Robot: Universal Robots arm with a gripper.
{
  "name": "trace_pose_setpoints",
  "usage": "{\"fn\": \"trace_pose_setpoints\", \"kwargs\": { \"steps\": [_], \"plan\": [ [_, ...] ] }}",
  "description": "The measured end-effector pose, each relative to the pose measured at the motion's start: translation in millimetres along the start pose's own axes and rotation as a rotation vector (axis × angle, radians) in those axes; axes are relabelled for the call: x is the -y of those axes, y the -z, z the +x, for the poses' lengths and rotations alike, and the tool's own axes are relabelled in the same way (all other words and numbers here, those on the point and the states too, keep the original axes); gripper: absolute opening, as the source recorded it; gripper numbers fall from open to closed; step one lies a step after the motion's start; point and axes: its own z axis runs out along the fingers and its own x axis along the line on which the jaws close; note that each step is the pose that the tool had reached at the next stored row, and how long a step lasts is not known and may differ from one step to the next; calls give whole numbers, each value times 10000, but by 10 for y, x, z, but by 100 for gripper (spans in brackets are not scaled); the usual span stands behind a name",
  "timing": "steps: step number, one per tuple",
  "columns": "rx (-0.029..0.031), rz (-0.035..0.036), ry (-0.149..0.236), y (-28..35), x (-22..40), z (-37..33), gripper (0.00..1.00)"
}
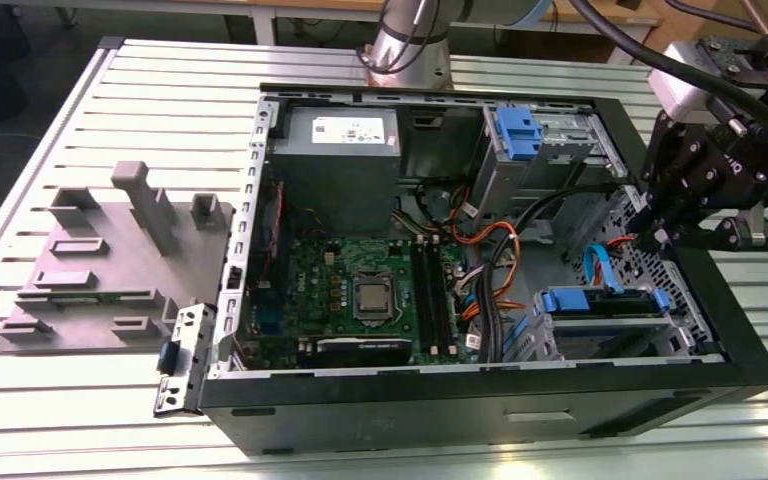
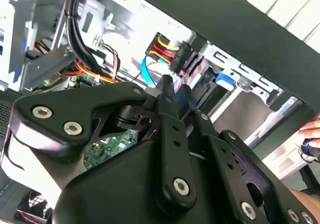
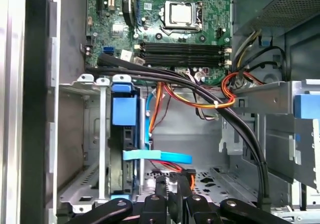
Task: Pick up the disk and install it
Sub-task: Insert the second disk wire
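The disk [image 1: 607,305] sits in the lower drive cage at the near corner of the open computer case [image 1: 491,400], on the exterior view's right, with its blue rails showing. In the first wrist view, the disk's blue front tab [image 3: 124,109] stands in the metal cage. My gripper [image 1: 654,235] hangs just above and behind that cage, inside the case, apart from the disk. Its black fingers [image 2: 166,86] are pressed together with nothing between them. They point at a blue data cable [image 3: 156,156] and a power plug [image 2: 170,51]. In the first wrist view the gripper [image 3: 169,191] is shut.
The motherboard [image 1: 357,290] covers the case floor, with the grey power-supply box [image 1: 337,150] behind it. A bare blue bracket [image 1: 518,130] fills the upper bay. Black and orange cables [image 3: 200,96] cross beside the cage. A grey fixture [image 1: 104,260] lies outside. A hand [image 2: 311,134] shows past the case.
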Motion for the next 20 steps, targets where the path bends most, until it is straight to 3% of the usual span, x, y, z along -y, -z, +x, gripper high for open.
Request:
{"fn": "trace_pose_setpoints", "kwargs": {
  "steps": [7, 16, 20],
  "plan": [
    [-2, -54, -3, -23, 105, -43, 24],
    [-2, -60, -4, -30, 115, -52, 25],
    [-3, -60, -4, -30, 115, -52, 36]
  ]
}}
